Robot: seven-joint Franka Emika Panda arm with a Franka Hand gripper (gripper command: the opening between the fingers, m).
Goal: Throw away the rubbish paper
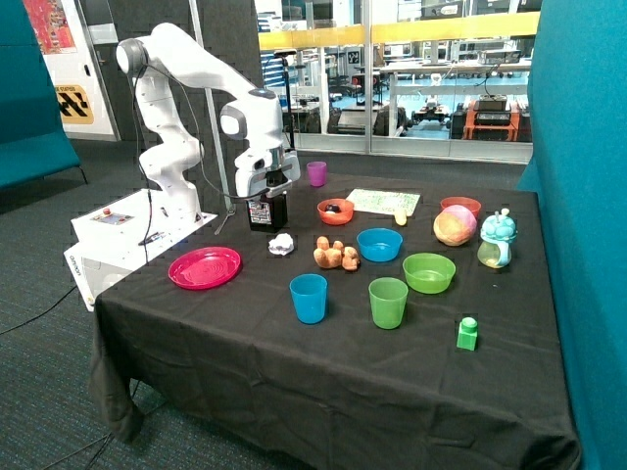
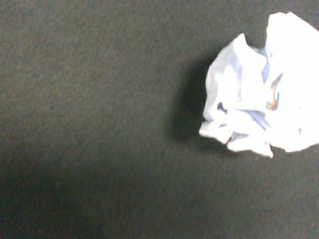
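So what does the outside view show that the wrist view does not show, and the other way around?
Only the outside view shows the arm, its gripper low over the black tablecloth, the pink plate, cups and bowls. Only the wrist view shows a small coloured mark on the crumpled paper wad. Both show that wad lying on the cloth, not held.

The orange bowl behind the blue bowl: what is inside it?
Inside the orange bowl lies one small dark thing; what it is cannot be told. The near wall hides the bowl's bottom. The blue bowl looks empty.
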